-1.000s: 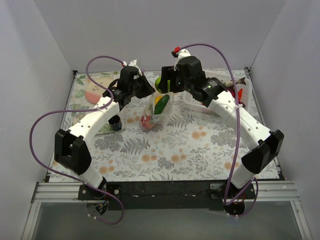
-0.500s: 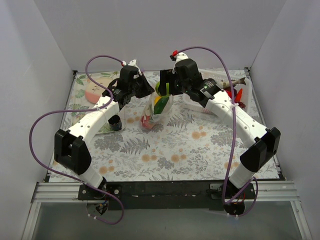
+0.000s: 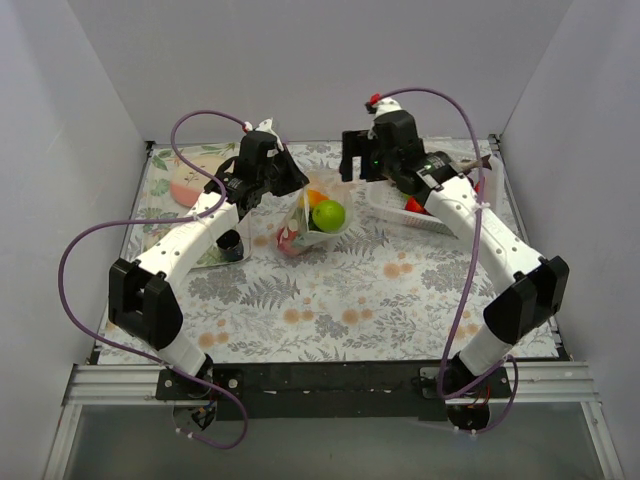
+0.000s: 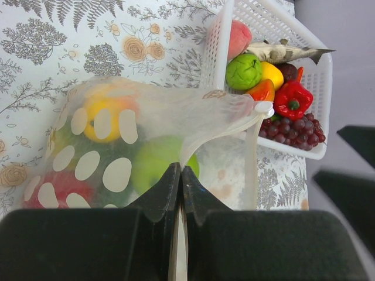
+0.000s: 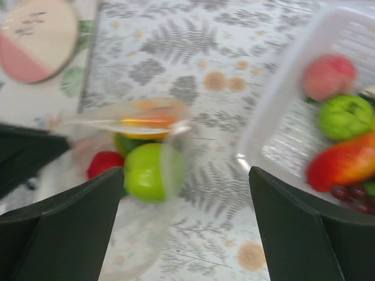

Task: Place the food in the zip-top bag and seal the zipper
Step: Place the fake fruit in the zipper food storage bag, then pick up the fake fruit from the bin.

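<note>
The clear polka-dot zip-top bag [image 3: 312, 215] stands mid-table, its mouth edge held up. My left gripper [image 3: 296, 180] is shut on the bag's upper edge [image 4: 193, 137]. Inside the bag are a green apple [image 3: 328, 214], an orange and yellow fruit [image 4: 105, 114] and a red piece [image 5: 105, 164]. The apple also shows in the right wrist view [image 5: 153, 171]. My right gripper [image 3: 350, 165] is open and empty, above the table between the bag and the basket. The zipper strip [image 4: 249, 117] hangs slack at the bag's mouth.
A white slotted basket [image 3: 400, 208] at the right holds more toy food: peach [image 4: 239, 36], green vegetable [image 4: 244, 71], red pepper [image 4: 293, 99], grapes, a fish. A round pink-and-cream plate [image 3: 190, 175] lies at the back left. A dark small object [image 3: 232, 248] sits near the left arm.
My right gripper has let go of the green apple, opened and pulled back to the right, away from the bag's mouth. The apple now lies in the bag. The left gripper holds still.
</note>
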Robot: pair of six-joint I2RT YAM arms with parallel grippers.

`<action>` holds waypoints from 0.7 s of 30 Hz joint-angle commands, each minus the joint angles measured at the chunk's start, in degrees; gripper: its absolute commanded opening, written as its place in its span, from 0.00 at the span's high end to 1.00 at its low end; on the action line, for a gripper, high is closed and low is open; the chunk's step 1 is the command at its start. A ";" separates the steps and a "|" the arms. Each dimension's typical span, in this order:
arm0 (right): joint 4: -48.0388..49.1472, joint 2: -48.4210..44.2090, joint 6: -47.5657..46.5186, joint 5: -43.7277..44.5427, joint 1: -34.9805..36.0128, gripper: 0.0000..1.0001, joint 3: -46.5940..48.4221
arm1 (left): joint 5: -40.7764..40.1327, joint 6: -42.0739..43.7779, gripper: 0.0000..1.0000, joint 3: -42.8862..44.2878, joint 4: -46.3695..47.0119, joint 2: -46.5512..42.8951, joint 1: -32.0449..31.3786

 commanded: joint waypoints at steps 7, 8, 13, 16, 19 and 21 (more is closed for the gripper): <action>1.31 -2.22 -3.23 0.22 -19.63 0.10 -13.85 | 0.81 0.51 1.00 1.95 1.01 -2.49 0.50; 1.84 -1.61 -3.23 -1.43 -20.77 0.11 -14.47 | 0.99 0.42 1.00 1.86 1.36 -2.58 0.50; 5.35 2.08 -2.97 -4.95 -25.35 0.17 -18.60 | 1.43 0.07 1.00 1.51 1.71 -2.05 0.50; 7.38 5.58 -2.27 -5.84 -25.79 0.20 -17.65 | 1.61 0.07 1.00 1.42 1.80 -1.97 0.50; 7.12 9.55 -1.39 -3.83 -26.49 0.23 -15.19 | 1.78 0.07 1.00 1.59 1.80 -1.79 0.50; 6.24 11.48 -0.16 -2.16 -27.10 0.23 -14.21 | 1.52 0.24 1.00 1.86 1.54 -1.79 0.50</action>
